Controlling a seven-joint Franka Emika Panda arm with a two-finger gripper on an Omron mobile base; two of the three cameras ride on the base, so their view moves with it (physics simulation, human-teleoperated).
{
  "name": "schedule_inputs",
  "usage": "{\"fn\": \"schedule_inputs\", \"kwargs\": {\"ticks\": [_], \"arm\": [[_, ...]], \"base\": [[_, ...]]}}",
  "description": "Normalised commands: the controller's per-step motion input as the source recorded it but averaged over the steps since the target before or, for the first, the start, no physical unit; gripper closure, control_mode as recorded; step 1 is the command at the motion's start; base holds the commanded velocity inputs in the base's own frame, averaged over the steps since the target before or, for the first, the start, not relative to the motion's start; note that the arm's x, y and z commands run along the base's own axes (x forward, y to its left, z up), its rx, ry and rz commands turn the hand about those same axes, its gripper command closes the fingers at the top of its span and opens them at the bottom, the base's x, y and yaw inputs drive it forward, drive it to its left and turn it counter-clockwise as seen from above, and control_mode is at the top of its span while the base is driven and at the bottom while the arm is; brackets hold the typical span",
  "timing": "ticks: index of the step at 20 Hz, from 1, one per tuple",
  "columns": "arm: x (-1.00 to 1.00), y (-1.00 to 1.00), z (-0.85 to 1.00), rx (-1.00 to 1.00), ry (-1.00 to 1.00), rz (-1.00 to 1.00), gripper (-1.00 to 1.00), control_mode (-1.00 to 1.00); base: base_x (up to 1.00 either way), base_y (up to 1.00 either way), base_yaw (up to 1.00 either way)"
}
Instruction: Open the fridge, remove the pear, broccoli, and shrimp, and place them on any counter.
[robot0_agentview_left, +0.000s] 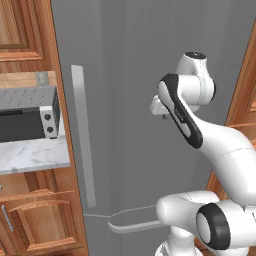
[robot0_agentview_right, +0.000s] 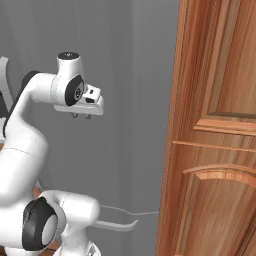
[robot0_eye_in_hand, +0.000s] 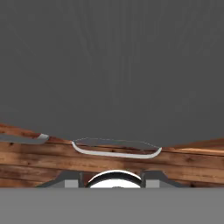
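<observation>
The fridge (robot0_agentview_left: 130, 75) fills the middle of the left base view as a tall matte grey door, shut, with a long pale bar handle (robot0_agentview_left: 83, 135) down its left side. My gripper (robot0_agentview_left: 164, 117) hangs in front of the door, right of that handle and well apart from it, pointing down. From the right base view the gripper (robot0_agentview_right: 82, 116) shows two short fingertips apart with nothing between them. The hand view looks down the fridge door (robot0_eye_in_hand: 113, 65) to a curved pale lower handle (robot0_eye_in_hand: 116, 151) near the floor. The pear, broccoli and shrimp are hidden. The marble counter (robot0_agentview_left: 30, 156) lies to the left.
A grey toaster oven (robot0_agentview_left: 27, 115) stands on the counter left of the fridge, above brown cabinets (robot0_agentview_left: 45, 225). A tall wooden cabinet panel (robot0_agentview_right: 215, 150) rises close on the fridge's right. My own arm links crowd the space in front of the lower door.
</observation>
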Motion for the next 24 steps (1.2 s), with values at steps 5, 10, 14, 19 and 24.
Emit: {"fn": "schedule_inputs", "kwargs": {"ticks": [5,10,14,19,24], "arm": [[-0.33,0.00,0.00,0.00,-0.02,0.00,-1.00,1.00],[0.00,0.00,0.00,0.00,0.00,0.00,-1.00,1.00],[0.00,0.00,0.00,0.00,0.00,0.00,-1.00,1.00],[0.00,0.00,0.00,0.00,0.00,0.00,-1.00,1.00],[0.00,0.00,0.00,0.00,0.00,0.00,-1.00,1.00]], "base": [[-0.16,0.00,-0.01],[-0.77,0.09,-0.04],[-0.63,0.38,0.00],[-0.26,0.65,0.00],[0.00,0.94,0.00]]}}
